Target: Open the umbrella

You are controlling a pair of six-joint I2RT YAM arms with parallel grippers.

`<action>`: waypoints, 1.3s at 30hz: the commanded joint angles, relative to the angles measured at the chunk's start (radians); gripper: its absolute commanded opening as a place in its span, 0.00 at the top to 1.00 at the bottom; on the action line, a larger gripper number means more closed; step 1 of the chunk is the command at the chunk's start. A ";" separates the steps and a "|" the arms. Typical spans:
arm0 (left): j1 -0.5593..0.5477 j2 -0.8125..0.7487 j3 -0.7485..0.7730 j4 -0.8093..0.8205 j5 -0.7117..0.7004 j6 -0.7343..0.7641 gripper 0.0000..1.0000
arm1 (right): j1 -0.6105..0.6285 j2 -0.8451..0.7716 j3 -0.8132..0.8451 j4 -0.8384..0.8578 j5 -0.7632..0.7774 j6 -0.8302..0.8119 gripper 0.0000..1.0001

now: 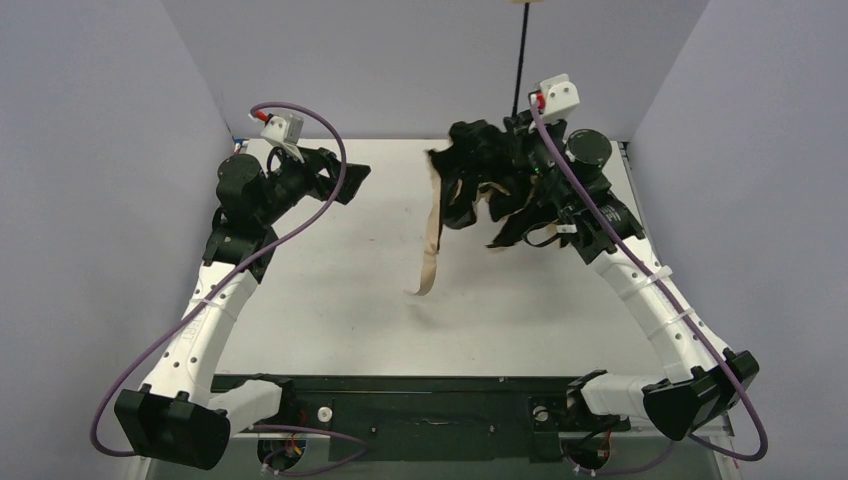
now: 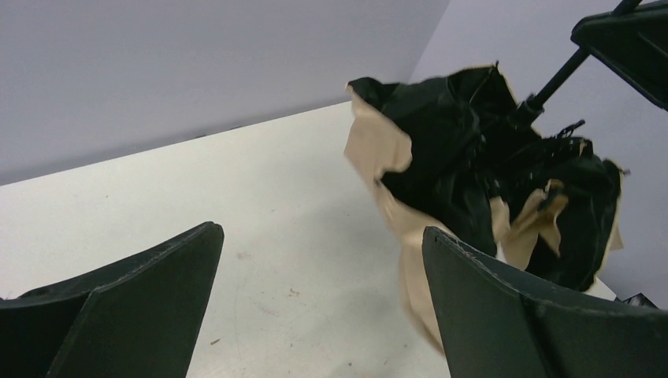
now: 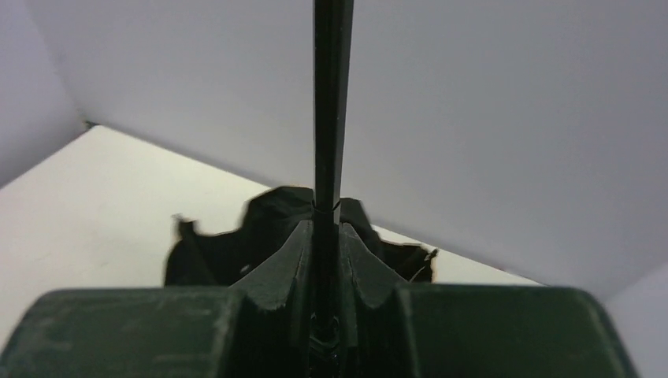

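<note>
The umbrella (image 1: 480, 180) is held up at the back right, canopy crumpled, black lining showing with tan-beige folds and a tan strap (image 1: 428, 255) hanging to the table. Its thin black shaft (image 1: 522, 60) rises to the beige handle knob (image 1: 527, 2) at the top edge. My right gripper (image 3: 326, 236) is shut on the shaft (image 3: 329, 102), just above the canopy (image 3: 236, 244). My left gripper (image 2: 323, 260) is open and empty, above the table left of the umbrella (image 2: 473, 165); in the top view it (image 1: 352, 178) is apart from the canopy.
The white table (image 1: 330, 300) is walled by lilac panels at back and both sides. The black base rail (image 1: 430, 410) runs along the near edge. The arms' purple cables (image 1: 320, 120) loop beside them.
</note>
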 commanded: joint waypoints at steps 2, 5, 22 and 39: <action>0.012 -0.014 0.042 0.000 -0.002 -0.024 0.03 | 0.041 -0.013 -0.011 0.140 -0.025 -0.048 1.00; 0.013 0.002 0.052 0.011 0.021 -0.040 0.03 | 0.214 -0.036 -0.068 0.145 -0.039 -0.010 1.00; 0.016 0.034 0.061 0.020 0.092 -0.079 0.03 | 0.245 -0.037 -0.028 0.161 0.010 0.017 1.00; 0.016 0.082 0.135 -0.148 0.138 -0.010 0.03 | -0.001 0.032 0.068 0.168 -0.011 0.031 1.00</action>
